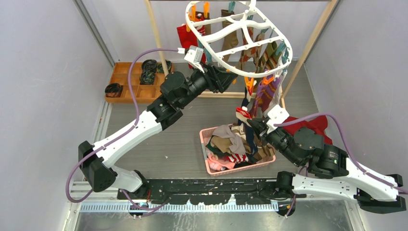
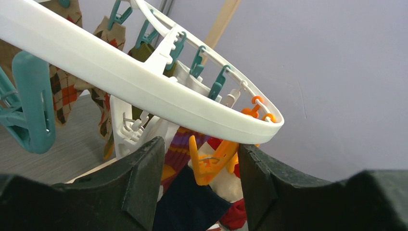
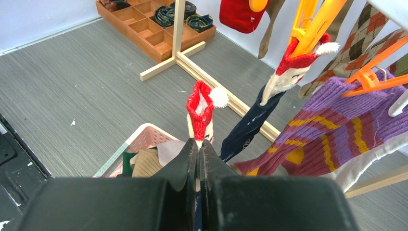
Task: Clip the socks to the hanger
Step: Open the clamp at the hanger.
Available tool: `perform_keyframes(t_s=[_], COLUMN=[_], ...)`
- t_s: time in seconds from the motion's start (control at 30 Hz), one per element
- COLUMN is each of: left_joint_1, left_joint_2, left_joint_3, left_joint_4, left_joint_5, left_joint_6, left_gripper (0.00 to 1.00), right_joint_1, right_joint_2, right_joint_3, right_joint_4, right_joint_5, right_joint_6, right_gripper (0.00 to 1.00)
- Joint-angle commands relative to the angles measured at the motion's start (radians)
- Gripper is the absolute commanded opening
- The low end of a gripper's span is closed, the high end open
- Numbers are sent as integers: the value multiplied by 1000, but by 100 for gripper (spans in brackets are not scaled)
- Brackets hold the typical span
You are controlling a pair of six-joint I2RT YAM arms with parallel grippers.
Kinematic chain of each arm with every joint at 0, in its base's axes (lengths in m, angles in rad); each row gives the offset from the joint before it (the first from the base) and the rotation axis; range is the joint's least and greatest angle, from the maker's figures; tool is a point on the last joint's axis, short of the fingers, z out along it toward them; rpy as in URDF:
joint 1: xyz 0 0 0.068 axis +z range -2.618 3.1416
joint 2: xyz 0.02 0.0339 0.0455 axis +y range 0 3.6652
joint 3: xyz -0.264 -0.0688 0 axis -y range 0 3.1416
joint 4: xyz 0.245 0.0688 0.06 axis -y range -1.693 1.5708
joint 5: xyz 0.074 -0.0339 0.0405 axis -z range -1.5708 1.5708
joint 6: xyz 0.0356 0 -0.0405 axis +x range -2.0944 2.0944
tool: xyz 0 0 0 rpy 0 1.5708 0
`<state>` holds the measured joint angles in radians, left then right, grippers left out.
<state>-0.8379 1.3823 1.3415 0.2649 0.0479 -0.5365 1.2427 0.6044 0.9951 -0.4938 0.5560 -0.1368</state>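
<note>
The white oval hanger [image 1: 198,41] hangs at the top centre, with several socks clipped under its far and right rim. My left gripper [image 2: 201,143] is open just below the near rim [image 2: 144,82]. Its fingers straddle an orange peg [image 2: 211,161]; the peg's right handle lies against the right finger [image 2: 260,178]. My right gripper [image 3: 198,144] is shut on a sock with a red cuff and white pom-pom [image 3: 201,108], held upright above the basket. A matching sock [image 3: 293,67] hangs from an orange peg beside it.
A pink basket [image 1: 204,139] of loose socks sits at the table's middle. A wooden tray [image 1: 130,84] with black rolls stands at the back left. The wooden rack's base bar [image 3: 192,62] runs behind the basket. A red cloth [image 1: 315,122] lies at the right.
</note>
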Motion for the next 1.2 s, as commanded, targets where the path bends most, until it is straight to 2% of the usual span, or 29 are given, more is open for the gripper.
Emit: perform_keyframes(t_s=[0.0,0.7,0.97,1.17], left_joint_1=[-5,-10,-19,-30], left_joint_2=[11,43,43,33], left_joint_3=[53,68,67,62], left_joint_4=[19,53,69,65], left_joint_5=[6,8,2,-14], left_joint_6=[30,55,76,90], left_gripper=[58,57,41,23], right_joint_1=[5,6,4,6], right_joint_2=[-4,-7,-8,-4], right_joint_3=[43,42,40,42], right_joint_4=[42,38,35,40], right_joint_5=[1,0,7,21], right_joint_6=[-11,-11,-9,-5], right_gripper=[1,1,1,1])
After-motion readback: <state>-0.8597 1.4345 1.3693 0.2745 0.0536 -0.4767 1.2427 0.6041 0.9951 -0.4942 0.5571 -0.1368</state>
